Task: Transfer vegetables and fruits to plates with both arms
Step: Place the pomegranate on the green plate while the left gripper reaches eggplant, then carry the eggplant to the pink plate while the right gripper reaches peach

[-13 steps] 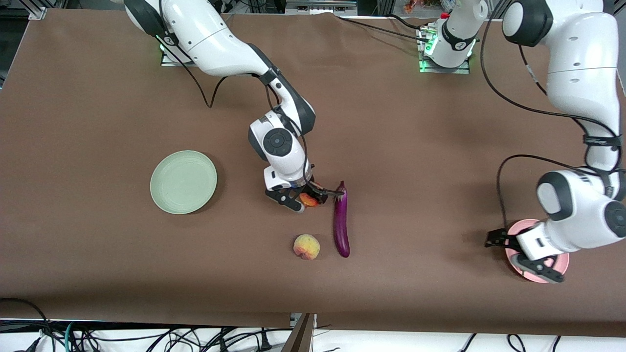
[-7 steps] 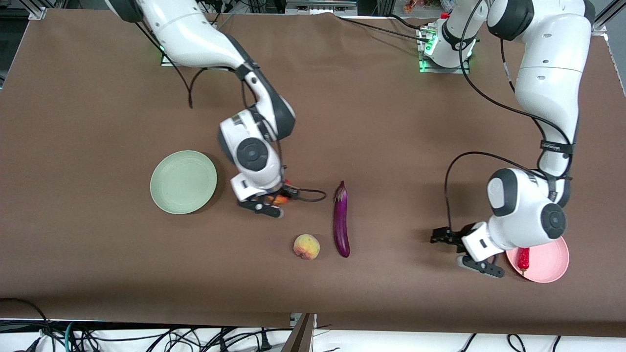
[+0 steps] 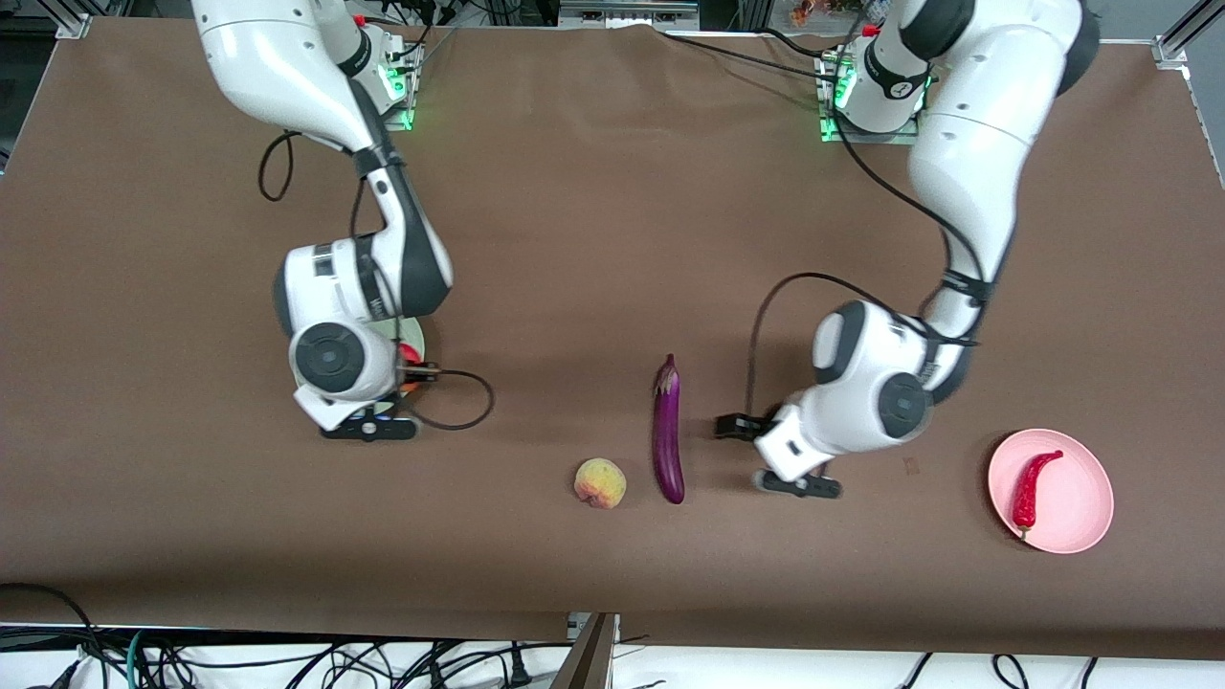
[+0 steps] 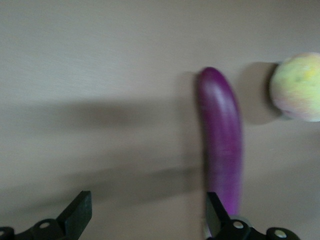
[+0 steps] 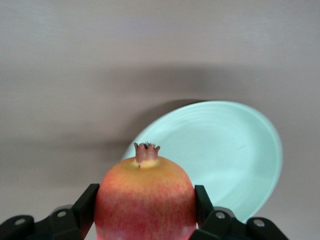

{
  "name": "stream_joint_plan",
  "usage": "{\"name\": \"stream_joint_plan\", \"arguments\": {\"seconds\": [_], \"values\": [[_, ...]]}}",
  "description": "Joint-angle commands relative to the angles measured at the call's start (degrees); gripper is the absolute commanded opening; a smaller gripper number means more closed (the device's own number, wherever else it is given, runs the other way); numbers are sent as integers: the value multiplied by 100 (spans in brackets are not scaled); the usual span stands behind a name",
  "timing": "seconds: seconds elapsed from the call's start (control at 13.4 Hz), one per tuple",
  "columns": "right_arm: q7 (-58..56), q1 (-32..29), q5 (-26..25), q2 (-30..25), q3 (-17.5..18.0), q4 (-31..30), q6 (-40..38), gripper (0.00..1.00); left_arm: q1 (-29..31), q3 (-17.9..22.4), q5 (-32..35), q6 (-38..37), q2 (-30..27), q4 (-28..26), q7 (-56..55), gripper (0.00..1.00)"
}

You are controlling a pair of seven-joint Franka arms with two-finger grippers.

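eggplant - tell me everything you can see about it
The eggplant is long, slender and glossy purple, with a dark stem cap at the end pointing toward the robots' bases and a rounded tip toward the front camera. It lies flat on the brown table, slightly curved, beside the peach without touching it. Nothing grips it: the left gripper hangs open close beside it, toward the left arm's end, one finger near its stem end.

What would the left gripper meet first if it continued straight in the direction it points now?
Probably bare table. The left gripper is open, and between its fingers only tabletop shows. The eggplant lies in line with one finger, so that finger might touch it first; depth is unclear.
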Motion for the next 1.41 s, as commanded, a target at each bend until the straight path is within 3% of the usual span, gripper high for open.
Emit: {"name": "stream_joint_plan", "arguments": {"seconds": [0.0,0.15,0.37,0.45,0.67,0.82,1.04,1.34], "values": [[-522,71,37,-237,-176,-578,466,100,-396,196,-73,326,74,8,-557,100],[-374,115,326,-307,-159,-517,414,100,-904,564,-73,572,144,8,-944,100],[345,220,670,-316,-98,-183,405,100,-1932,1529,-73,941,285,8,-1611,97],[695,281,714,-290,-19,-69,405,100,-2170,1733,-82,1081,338,8,-1761,78],[2038,299,1284,261,508,746,511,100,-2208,1840,-65,1179,364,8,-1710,0],[2857,291,1303,719,824,1458,939,100,-2182,1963,5,1162,312,8,-1710,0],[3238,291,1330,1116,1027,1829,1914,100,-1919,1990,410,1031,224,-1,-1283,0],[3230,212,1330,1721,1308,2470,3119,100,-813,1955,349,-39,-214,34,1297,0]]}}
